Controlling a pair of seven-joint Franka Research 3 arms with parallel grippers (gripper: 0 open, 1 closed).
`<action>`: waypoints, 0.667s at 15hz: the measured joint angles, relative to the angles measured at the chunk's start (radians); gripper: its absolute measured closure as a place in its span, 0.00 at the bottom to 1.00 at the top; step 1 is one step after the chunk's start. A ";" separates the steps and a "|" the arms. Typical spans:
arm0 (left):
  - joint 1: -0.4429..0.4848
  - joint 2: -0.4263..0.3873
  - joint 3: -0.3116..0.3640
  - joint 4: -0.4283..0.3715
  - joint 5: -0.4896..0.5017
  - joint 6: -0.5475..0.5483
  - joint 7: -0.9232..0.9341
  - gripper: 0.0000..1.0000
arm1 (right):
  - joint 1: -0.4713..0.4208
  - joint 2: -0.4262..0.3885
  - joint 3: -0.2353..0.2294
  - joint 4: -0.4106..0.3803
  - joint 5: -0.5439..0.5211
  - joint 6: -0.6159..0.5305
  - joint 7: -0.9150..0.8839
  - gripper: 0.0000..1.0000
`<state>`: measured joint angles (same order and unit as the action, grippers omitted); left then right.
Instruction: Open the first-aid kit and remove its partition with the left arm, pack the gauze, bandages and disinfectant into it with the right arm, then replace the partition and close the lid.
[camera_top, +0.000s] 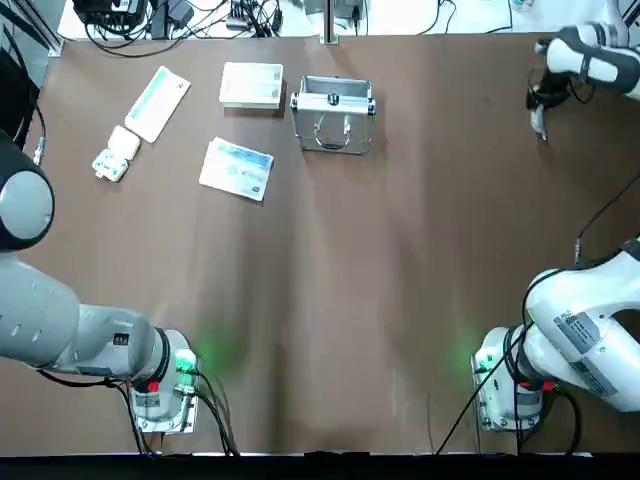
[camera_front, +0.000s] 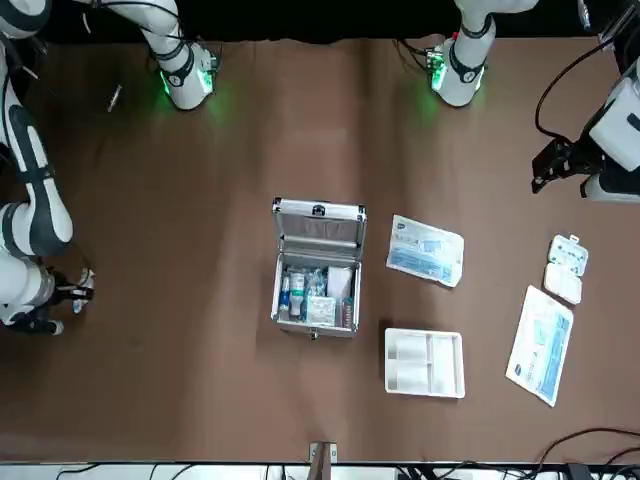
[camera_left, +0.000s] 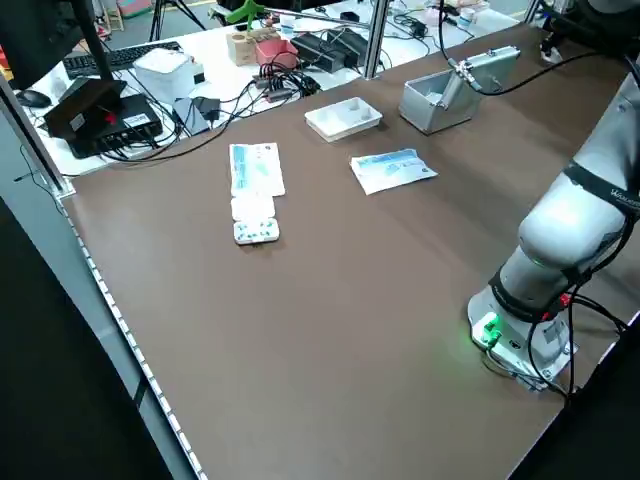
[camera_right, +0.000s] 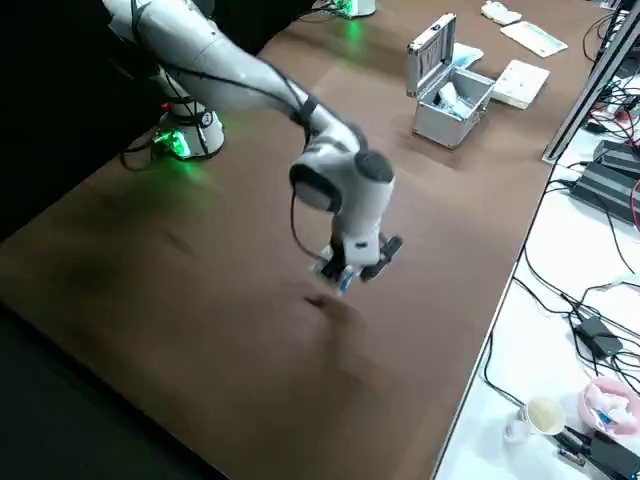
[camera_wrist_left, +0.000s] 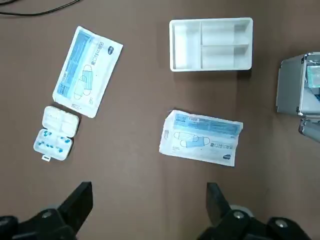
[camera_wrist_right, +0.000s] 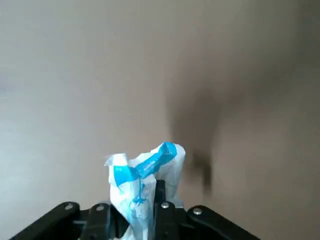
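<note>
We see the right hand (camera_wrist_right: 142, 220) clamped on a crumpled white-and-blue packet (camera_wrist_right: 142, 175), hanging above the bare brown surface (camera_top: 400, 250) at its far right corner — well apart from the open first-aid kit (camera_front: 316, 280), which holds supplies. The partition (camera_front: 424, 362) lies just beside the kit. The left hand (camera_wrist_left: 150, 210) hovers spread wide over two flat packs (camera_wrist_left: 201, 137) and a pill box (camera_wrist_left: 56, 132).

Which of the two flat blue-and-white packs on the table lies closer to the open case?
The wider pack, lying just beside the case. The longer, narrow pack sits much farther off, next to the pill box.
</note>
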<state>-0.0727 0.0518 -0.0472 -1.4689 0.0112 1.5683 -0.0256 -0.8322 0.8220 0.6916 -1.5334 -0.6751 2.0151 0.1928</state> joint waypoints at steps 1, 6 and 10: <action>0.000 0.000 0.000 0.000 0.000 0.000 0.000 0.00 | 0.001 -0.007 0.046 0.003 0.008 -0.032 0.056 0.86; 0.000 0.000 0.000 0.000 0.000 0.000 0.000 0.00 | 0.045 -0.013 0.297 0.004 0.019 -0.167 0.476 0.86; 0.000 0.000 0.000 0.000 0.000 0.000 0.000 0.00 | 0.176 -0.013 0.368 0.007 0.053 -0.176 0.757 0.86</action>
<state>-0.0727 0.0518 -0.0473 -1.4691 0.0112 1.5683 -0.0256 -0.6561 0.8086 1.0593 -1.5261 -0.6225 1.8394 0.9501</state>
